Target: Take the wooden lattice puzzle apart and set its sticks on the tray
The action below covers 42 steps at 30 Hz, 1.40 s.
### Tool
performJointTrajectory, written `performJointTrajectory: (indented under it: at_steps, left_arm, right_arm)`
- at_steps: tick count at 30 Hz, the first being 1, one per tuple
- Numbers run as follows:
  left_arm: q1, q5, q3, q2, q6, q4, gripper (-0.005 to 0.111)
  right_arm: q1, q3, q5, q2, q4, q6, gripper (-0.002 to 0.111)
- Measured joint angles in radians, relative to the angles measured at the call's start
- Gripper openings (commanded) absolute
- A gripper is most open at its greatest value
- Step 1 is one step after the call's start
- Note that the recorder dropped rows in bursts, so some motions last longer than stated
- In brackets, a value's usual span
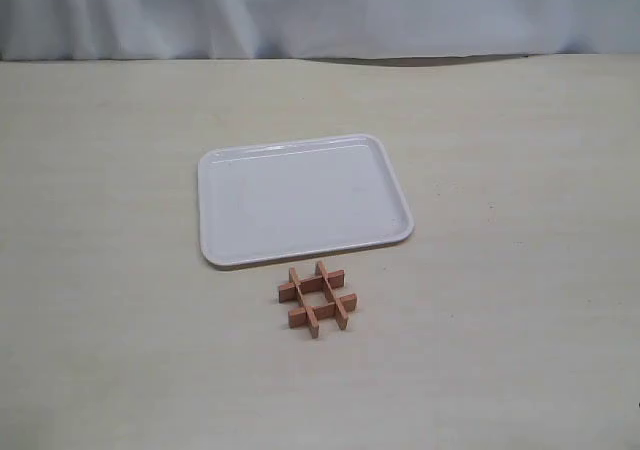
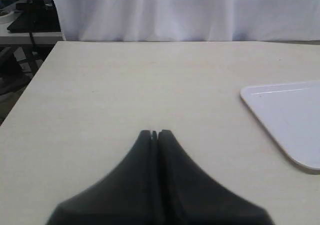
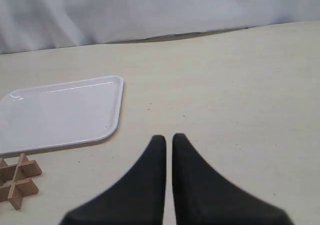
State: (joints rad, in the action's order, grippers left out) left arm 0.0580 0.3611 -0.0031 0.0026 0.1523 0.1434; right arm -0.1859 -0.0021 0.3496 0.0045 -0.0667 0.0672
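The wooden lattice puzzle (image 1: 317, 298) lies whole on the table, a small reddish-brown hash of four interlocked sticks, just in front of the tray (image 1: 300, 200). The glossy white tray holds nothing. Neither arm shows in the exterior view. My left gripper (image 2: 155, 132) hovers over bare table with its black fingers pressed together; a corner of the tray (image 2: 290, 120) lies off to one side. My right gripper (image 3: 169, 137) is empty, its fingers nearly touching with only a thin slit between them. Its view shows the tray (image 3: 60, 115) and part of the puzzle (image 3: 17, 182), both apart from the fingers.
A pale beige table (image 1: 520, 270) spreads wide on every side of the tray. A white curtain (image 1: 320, 10) hangs behind the far edge. In the left wrist view, dark equipment (image 2: 30, 15) stands beyond the table's corner.
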Motion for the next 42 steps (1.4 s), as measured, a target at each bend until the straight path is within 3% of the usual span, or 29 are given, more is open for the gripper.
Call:
performJointTrajectory:
  at_steps: [9, 17, 24, 27, 32, 34, 37, 42]
  left_arm:
    - [0.000, 0.000, 0.000, 0.000, 0.000, 0.000, 0.000]
    - [0.000, 0.000, 0.000, 0.000, 0.000, 0.000, 0.000]
    - [0.000, 0.000, 0.000, 0.000, 0.000, 0.000, 0.000]
    - [0.000, 0.000, 0.000, 0.000, 0.000, 0.000, 0.000]
    - [0.000, 0.000, 0.000, 0.000, 0.000, 0.000, 0.000]
    - [0.000, 0.000, 0.000, 0.000, 0.000, 0.000, 0.000]
    - [0.000, 0.000, 0.000, 0.000, 0.000, 0.000, 0.000]
    - [0.000, 0.000, 0.000, 0.000, 0.000, 0.000, 0.000]
  right_arm:
    - [0.000, 0.000, -0.027, 0.000, 0.000, 0.000, 0.004]
    - [0.000, 0.000, -0.432, 0.000, 0.000, 0.000, 0.004]
    - [0.000, 0.000, -0.609, 0.000, -0.002, 0.003, 0.004]
    - [0.000, 0.000, -0.659, 0.000, -0.056, 0.120, 0.004]
    - [0.000, 0.000, -0.692, 0.000, -0.131, 0.541, 0.004]
    - [0.000, 0.000, -0.734, 0.000, -0.132, 0.578, 0.004]
    - [0.000, -0.046, -0.729, 0.025, -0.132, 0.528, 0.004]
    - [0.000, -0.289, -0.586, 0.315, -0.118, 0.275, 0.004]
